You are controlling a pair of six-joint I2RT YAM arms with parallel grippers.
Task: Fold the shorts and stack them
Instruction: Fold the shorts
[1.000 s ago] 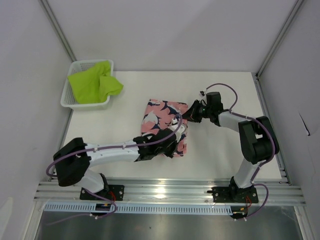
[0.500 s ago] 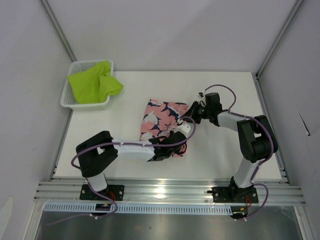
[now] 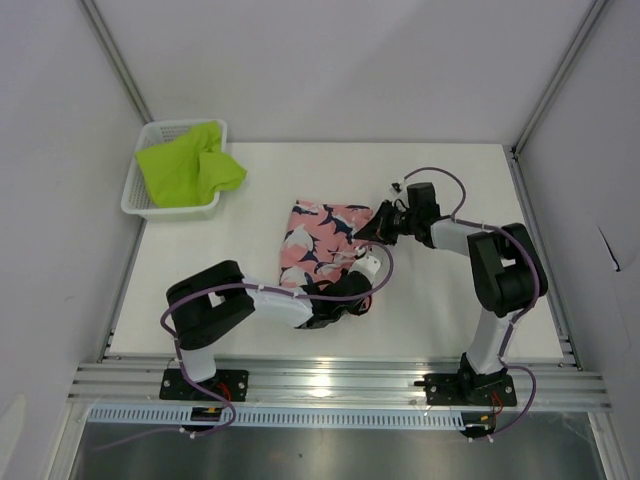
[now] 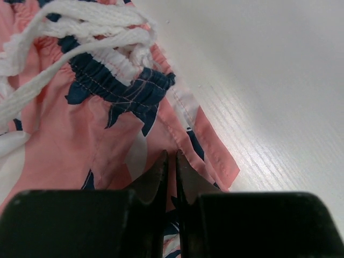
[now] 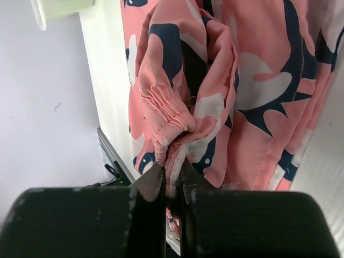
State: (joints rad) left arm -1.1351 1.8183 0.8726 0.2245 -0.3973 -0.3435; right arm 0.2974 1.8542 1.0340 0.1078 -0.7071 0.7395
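The pink shorts (image 3: pixel 322 240) lie crumpled at the middle of the table (image 3: pixel 450 300), between the two arms. The green shorts (image 3: pixel 185 165) are heaped in the basket (image 3: pixel 130 205) at the far left corner, well apart and untouched.

The right gripper (image 5: pixel 172 173) is clamped on a bunched ridge of pink cloth at the far right corner of the garment, where several layers are gathered between its fingers. The left gripper (image 4: pixel 171 161) is set at the near right hem with its jaws almost together. A thin layer of cloth seems to be pinched there, though the fingers hide the contact itself, so this is not certain.

The cloth is judged to be light, thin and limp. No shape will be kept once it is lifted, and any part not held can be expected to sag and drag along the table. The printed fabric looks smooth, so a single layer may slip out of a narrow pinch. The gathered waistband is thicker and would offer a surer hold. The drawstring (image 4: pixel 80 21) lies loose on top and should not be taken by mistake, since only the cord would be pulled. Corners and hems are best gripped, two at once, so that a straight fold line is kept. A stack has not yet been begun.
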